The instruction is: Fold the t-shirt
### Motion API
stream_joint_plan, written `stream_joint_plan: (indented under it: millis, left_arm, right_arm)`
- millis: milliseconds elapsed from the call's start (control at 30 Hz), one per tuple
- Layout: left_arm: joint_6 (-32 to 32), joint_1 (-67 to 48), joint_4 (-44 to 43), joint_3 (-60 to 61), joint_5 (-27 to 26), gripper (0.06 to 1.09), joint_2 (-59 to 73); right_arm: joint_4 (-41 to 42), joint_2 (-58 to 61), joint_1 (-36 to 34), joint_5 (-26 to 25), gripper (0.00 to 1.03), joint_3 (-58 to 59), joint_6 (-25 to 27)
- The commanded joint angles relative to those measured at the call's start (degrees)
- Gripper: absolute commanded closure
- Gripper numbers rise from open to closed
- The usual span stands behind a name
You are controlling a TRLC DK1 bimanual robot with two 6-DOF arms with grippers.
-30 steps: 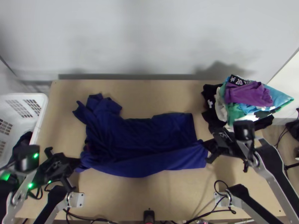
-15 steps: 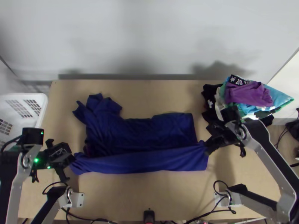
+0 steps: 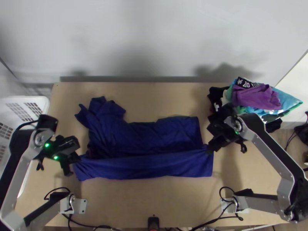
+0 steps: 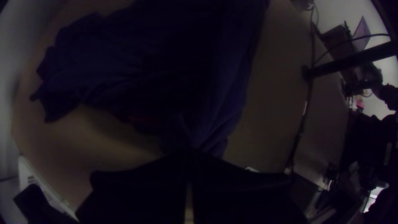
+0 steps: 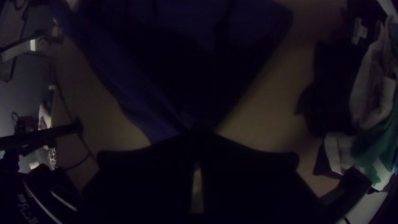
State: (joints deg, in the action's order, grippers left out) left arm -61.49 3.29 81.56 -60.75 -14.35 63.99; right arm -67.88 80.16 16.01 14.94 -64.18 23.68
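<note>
- Blue T-shirt [image 3: 146,139] lies across the tabletop [image 3: 127,204], bunched at its left end, its near side pinched by the left gripper [image 3: 77,158] and the right gripper [image 3: 209,149].
- To fold cleanly, both should travel level, the cloth kept taut, then lower and let go together; a lag could skew the crease.
- Compared with a second earlier, the sagging near strip runs straighter, both grippers lowered.

Looks like a robotics lab or workshop: has two jointed arms [image 3: 285,184] fixed by metal plates [image 3: 79,206] to a light wooden table [image 3: 127,200], trails black cables [image 3: 57,188] around their bases, backs onto a pale wall [image 3: 165,30].
</note>
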Motion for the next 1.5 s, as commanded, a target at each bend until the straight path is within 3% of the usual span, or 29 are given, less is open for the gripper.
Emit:
stream_joint_plan:
  millis: [0,33,167,200,267,367,433,467,633,800,867,1033,1133,1300,1467]
  left_arm:
    - [0.1,-2.5,-0.4,-2.1,0.4,0.92,9.1]
    - [0.0,-2.5,-0.4,-2.2,0.5,0.82,10.3]
    - [-1.0,-3.0,-0.5,-2.2,2.3,0.8,13.7]
    - [-1.1,-2.9,-0.7,-2.2,3.3,0.75,14.5]
    - [-2.1,-2.2,-0.8,-2.1,3.8,0.57,14.9]
    - [-2.3,-2.1,-1.5,-1.4,4.5,0.2,14.2]
    - [-2.3,-2.0,-2.3,-0.6,4.8,0.12,13.8]
    - [-2.4,-2.0,-2.6,-0.2,4.9,0.11,13.6]
    - [-3.0,-1.0,-5.0,1.1,6.0,0.1,12.7]
    - [-4.1,1.3,-5.6,-0.6,6.0,0.1,12.2]
    - [-5.4,2.8,-5.8,-1.5,6.0,0.1,11.7]
    - [-7.9,9.5,-5.8,-8.7,5.7,0.1,12.3]
    - [-5.9,12.4,-5.9,-16.8,1.8,0.1,15.2]
    - [-2.9,10.9,-14.0,-18.1,1.0,0.1,18.0]
    - [-0.7,8.8,-13.5,-22.0,1.0,0.11,23.0]
  right_arm:
    - [-0.2,3.9,2.0,0.0,1.0,-3.1,-2.6]
    - [-0.2,4.0,2.4,0.0,1.0,-3.3,-2.7]
    - [-0.2,5.0,3.8,0.0,1.0,-4.4,-3.4]
    - [-0.2,5.4,3.8,-0.1,1.0,-4.5,-3.6]
    - [-0.2,5.9,3.7,-0.1,1.0,-4.4,-3.9]
    - [-0.2,5.9,3.5,-0.2,1.0,-3.8,-4.0]
    - [-0.2,5.8,3.3,-0.3,1.0,-3.3,-4.3]
    - [-0.2,5.7,3.2,-0.3,0.97,-3.0,-4.3]
    - [-0.2,3.9,2.9,-6.2,0.63,-1.4,-4.8]
    - [-0.2,3.2,2.6,-11.2,0.15,-0.2,-4.9]
    - [0.1,2.9,2.4,-13.1,0.08,-0.2,-4.9]
    - [1.5,1.9,-0.4,-13.3,0.05,-1.4,-4.4]
    - [1.7,2.0,-1.4,-13.3,0.05,-3.1,-4.6]
    - [4.5,5.4,-0.2,-13.2,0.05,-7.9,-6.6]
    - [5.9,11.9,0.0,-13.2,0.05,-14.2,-8.1]
